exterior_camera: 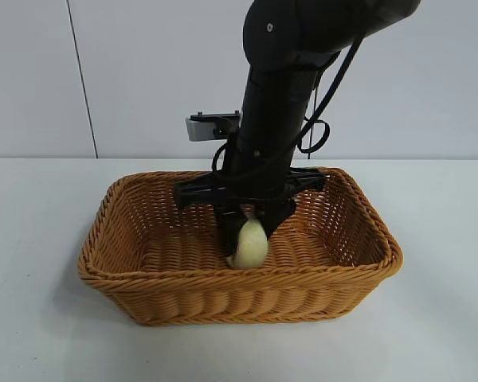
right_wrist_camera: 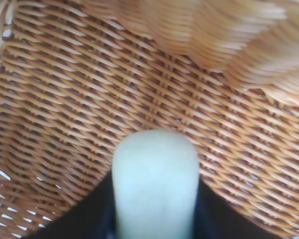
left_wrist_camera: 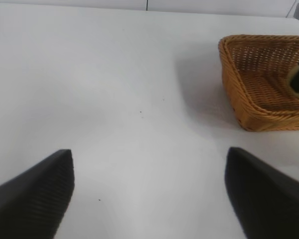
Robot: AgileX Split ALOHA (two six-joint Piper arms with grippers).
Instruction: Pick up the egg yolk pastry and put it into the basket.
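So the table [exterior_camera: 48,334] is plain white, and the basket [exterior_camera: 143,298] sits about mid-table, long side facing the outside camera. It's by far the biggest thing here: woven wicker, sloping walls, thick braided rim.

The right arm comes down from above into the basket, and the right gripper [exterior_camera: 247,239] is low inside it, toward the front wall, roughly centred between the two short ends. It's clamped on the egg yolk pastry [exterior_camera: 252,243], which stands on edge between the fingers, with its lower edge at or just off the woven floor; I can't tell which. In the right wrist view the pastry [right_wrist_camera: 155,181] fills the gap between the dark jaws, with weave right behind it.

The left gripper [left_wrist_camera: 149,194] is parked well off to the side over bare table, fingers spread wide apart and holding nothing. From there you only see the left end of the basket [left_wrist_camera: 249,107], with part of the right gripper and the pastry.

Handling-wise, my guess is the pastry is light and soft-ish, crumbly rather than stiff, with a matte skin that shouldn't be slippery. The risk is crushing or denting, not dropping. The grip across the two flat faces looks sensible since that gives the pads the most area, but it wants gentle pressure. Because it's on edge, I'd expect it to tip or roll a bit on the bumpy wicker once let go. Harmless, the walls will keep it in.
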